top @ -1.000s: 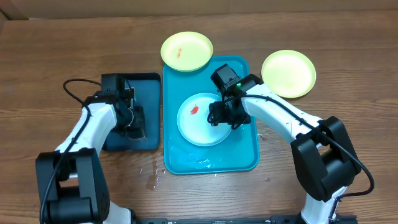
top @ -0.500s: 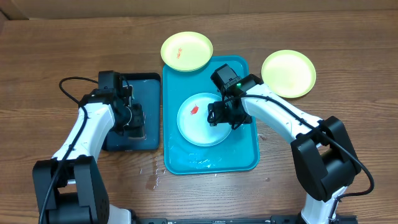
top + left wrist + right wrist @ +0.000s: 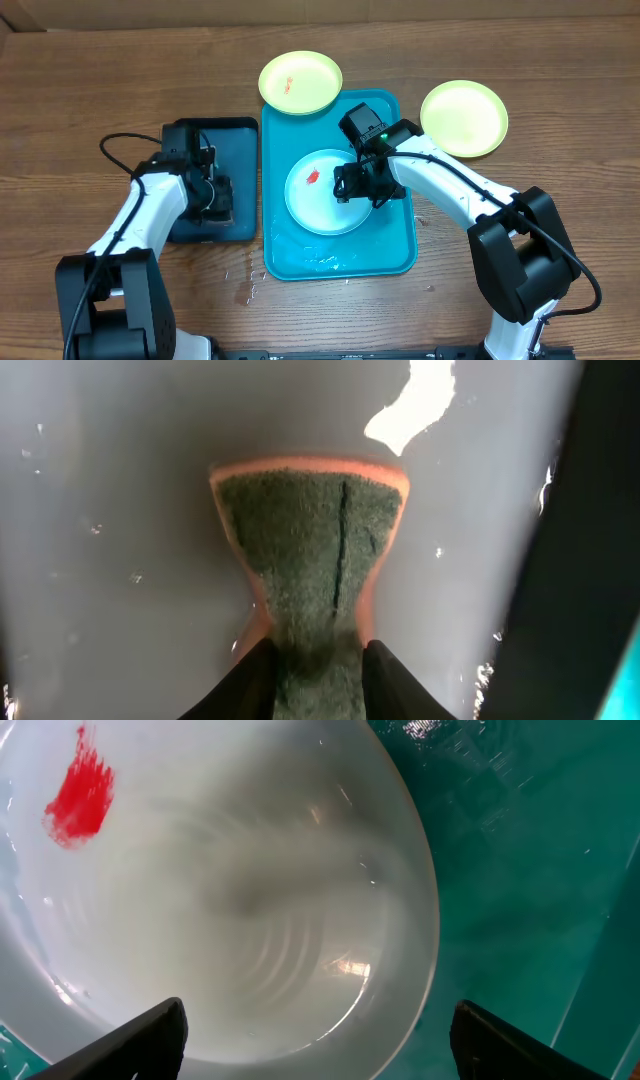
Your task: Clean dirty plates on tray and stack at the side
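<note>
A brown wooden table (image 3: 80, 80) is filling nearly the whole overhead view, its grain running from the left edge to the right edge. A pale tan strip (image 3: 400, 8) is showing beyond the far edge; its material cannot be determined. Small water droplets (image 3: 246, 280) are glinting near the near edge, left of centre. Even, diffuse light is casting soft shadows.

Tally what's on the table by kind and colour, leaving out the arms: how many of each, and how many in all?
pale yellow plates: 2
light blue plate: 1
teal tray: 1
dark tray: 1
sponge: 1
Total: 6
</note>
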